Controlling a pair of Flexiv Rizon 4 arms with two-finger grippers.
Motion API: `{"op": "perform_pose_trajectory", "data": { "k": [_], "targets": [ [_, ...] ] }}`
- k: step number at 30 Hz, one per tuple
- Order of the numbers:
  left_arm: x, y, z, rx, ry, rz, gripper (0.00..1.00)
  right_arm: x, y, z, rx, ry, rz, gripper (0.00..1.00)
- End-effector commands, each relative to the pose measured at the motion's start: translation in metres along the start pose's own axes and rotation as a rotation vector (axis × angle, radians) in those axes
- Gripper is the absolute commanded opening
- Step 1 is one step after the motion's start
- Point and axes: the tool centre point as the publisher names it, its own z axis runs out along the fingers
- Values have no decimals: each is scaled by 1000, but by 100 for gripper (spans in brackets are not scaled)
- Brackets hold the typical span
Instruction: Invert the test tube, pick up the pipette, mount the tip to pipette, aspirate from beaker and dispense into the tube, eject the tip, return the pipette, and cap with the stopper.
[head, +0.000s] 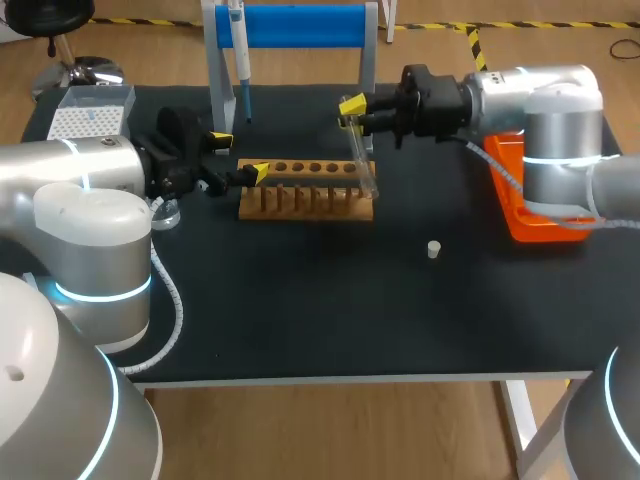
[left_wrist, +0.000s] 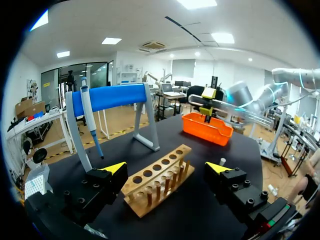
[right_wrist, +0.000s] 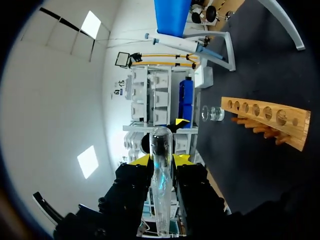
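Lab bench: pipette (head: 240, 60), wooden tube rack (head: 305, 190), beaker (right_wrist: 214, 113).

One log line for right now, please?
right jaws: shut on test tube; left jaws: open by rack; pipette: on stand; stopper: on table

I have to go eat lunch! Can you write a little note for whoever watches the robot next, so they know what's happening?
Right gripper: shut on the test tube, held tilted above the rack's right end.
Left gripper: open, at the rack's left end.
Pipette hangs on the blue stand; stopper lies on the table; beaker sits by the left arm.
Done: tube is out of the rack.
Left: pipette, tip, filling, ejecting, returning, capping.
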Motion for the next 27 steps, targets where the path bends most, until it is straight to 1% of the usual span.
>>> {"op": "perform_pose_trajectory", "data": {
  "k": [1,6,14,27],
  "targets": [
    [0,2,0,9,0,1,100,0,1,-2,3,-4,0,0],
    [0,2,0,9,0,1,100,-1,3,-3,-5,-10,27,0],
    [0,2,0,9,0,1,100,-2,2,-4,7,-18,24,0],
    [0,2,0,9,0,1,100,-1,2,-4,0,-16,31,0]
  ]
}}
